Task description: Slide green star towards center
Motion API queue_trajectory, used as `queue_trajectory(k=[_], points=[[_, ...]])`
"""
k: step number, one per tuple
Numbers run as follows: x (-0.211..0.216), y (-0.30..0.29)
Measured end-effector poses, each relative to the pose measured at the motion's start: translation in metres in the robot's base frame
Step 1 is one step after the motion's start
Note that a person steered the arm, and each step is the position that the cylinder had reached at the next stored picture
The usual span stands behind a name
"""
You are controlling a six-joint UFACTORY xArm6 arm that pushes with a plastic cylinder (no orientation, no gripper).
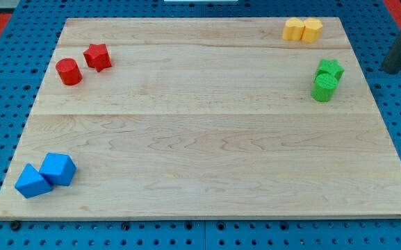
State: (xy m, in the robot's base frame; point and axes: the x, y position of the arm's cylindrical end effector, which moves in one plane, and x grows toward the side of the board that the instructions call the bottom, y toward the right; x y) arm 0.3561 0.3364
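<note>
The green star lies near the board's right edge, in the upper part of the view. A green cylinder touches it just below and to the left. My rod comes in from the view's top right corner, and my tip is off the board, to the right of the green star, with a clear gap between them. The wooden board fills most of the view.
Two yellow blocks sit together at the top right edge. A red cylinder and a red star are at the upper left. Two blue blocks are at the lower left corner. A blue pegboard surrounds the board.
</note>
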Motion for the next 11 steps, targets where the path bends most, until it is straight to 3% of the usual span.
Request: queue_trajectory(k=[1, 3, 4, 5, 6, 7, 9, 11], points=[[-0.001, -0.037], [-0.036, -0.187], [-0.046, -0.184], [-0.049, -0.122], [-0.019, -0.095], [-0.001, -0.127], [0.002, -0.278], [0.022, -0.226]])
